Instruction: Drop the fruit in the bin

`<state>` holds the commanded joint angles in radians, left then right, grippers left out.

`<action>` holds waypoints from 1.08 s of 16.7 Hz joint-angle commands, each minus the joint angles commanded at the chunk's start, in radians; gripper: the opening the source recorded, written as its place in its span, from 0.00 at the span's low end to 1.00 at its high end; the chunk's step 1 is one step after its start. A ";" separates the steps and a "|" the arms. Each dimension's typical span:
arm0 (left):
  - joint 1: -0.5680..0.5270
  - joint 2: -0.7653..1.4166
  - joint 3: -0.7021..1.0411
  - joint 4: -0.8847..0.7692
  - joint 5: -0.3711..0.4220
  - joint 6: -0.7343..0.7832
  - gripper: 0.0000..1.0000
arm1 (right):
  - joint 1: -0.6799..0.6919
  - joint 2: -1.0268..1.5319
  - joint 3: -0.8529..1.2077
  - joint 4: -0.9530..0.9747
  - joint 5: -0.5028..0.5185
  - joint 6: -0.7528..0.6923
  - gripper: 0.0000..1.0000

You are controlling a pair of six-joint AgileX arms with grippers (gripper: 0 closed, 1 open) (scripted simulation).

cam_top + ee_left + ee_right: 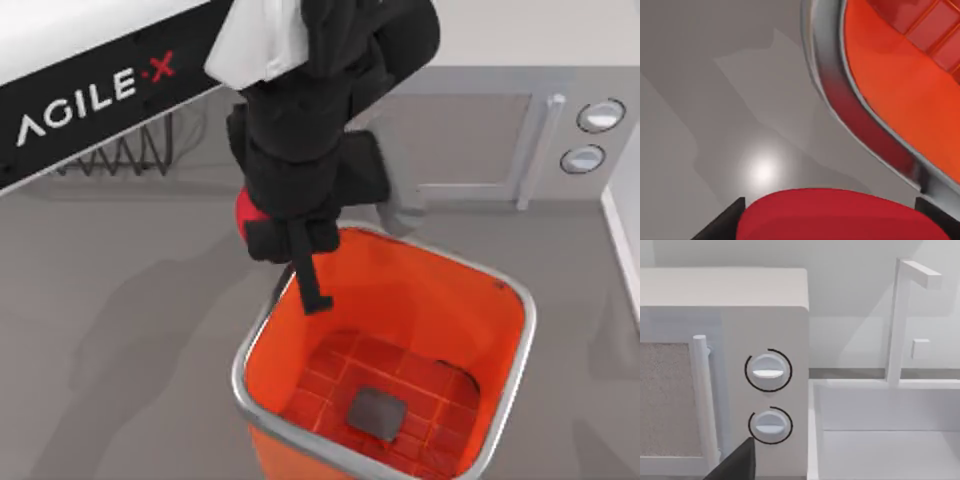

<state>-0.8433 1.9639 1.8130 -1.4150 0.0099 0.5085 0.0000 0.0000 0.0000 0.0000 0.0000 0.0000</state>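
We have the fruit (246,214) in our left gripper (262,228), fingers clamped on it from both sides, and in the top view it shows as a red bulge peeking out at the left of the black wrist, in the upper middle of the frame. The bin (520,330) fills the lower right of that view, orange walls, silver-grey rim, tiled floor with the dark grey square (376,413) at the centre. Here is the relation that matters: the fruit hangs just outside the bin's upper-left corner, right beside the rim, and the opening lies down and to the right of it. One black finger (308,275) already reaches over the rim line, but the red ball itself looks to be over the grey table (110,330), not over the orange. The left wrist view agrees: the fruit (840,215) bulges along the bottom edge between two dark fingertips (722,225), bare tabletop under it, and the bin's rim (860,125) curves past on the right with the orange wall beyond. So we judge we are carrying, nearly there, and letting go now would risk a bounce off the rim or a drop onto the table; a short travel toward the lower right should put it over the opening. Our right arm sits idle off to the right, its wrist camera facing the microwave (725,370) with its two dials, and whether that pincer is spread or closed we cannot tell.
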 joint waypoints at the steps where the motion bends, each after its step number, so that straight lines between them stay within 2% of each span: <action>1: -0.055 0.002 0.009 -0.002 -0.001 0.020 0.00 | 0.000 0.000 0.000 0.000 0.000 0.000 1.00; 5: -0.165 -0.001 0.026 -0.002 -0.005 0.071 0.00 | 0.000 0.000 0.000 0.000 0.000 0.000 1.00; 11: -0.154 -0.010 0.007 0.007 -0.028 0.091 0.00 | 0.000 0.000 0.000 0.000 0.000 0.000 1.00; 18: -0.159 0.003 -0.195 0.224 -0.008 0.083 0.00 | 0.000 0.000 0.000 0.000 0.000 0.000 1.00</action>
<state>-1.0021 1.9665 1.6184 -1.1911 0.0016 0.5911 0.0000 0.0000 0.0000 0.0000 0.0000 0.0000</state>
